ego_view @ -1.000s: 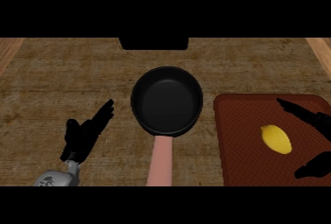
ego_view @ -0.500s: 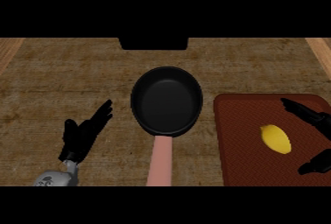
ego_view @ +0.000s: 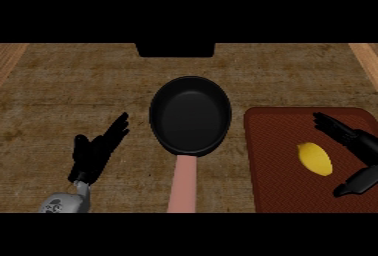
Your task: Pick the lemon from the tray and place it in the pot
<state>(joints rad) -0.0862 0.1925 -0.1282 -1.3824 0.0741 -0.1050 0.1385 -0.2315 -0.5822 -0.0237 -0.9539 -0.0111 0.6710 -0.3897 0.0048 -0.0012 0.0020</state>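
Right hand (ego_view: 354,140) closing in on the lemon (ego_view: 315,158)
Its thumb has edged nearer, hand spread wide and not touching; the lemon lies on the tray (ego_view: 273,150), pot (ego_view: 188,115) waiting left.

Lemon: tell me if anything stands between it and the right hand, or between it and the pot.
Nothing visible. The open right hand flanks the lemon on the tray, a bare gap between. From lemon to pot, only bare tray and counter.
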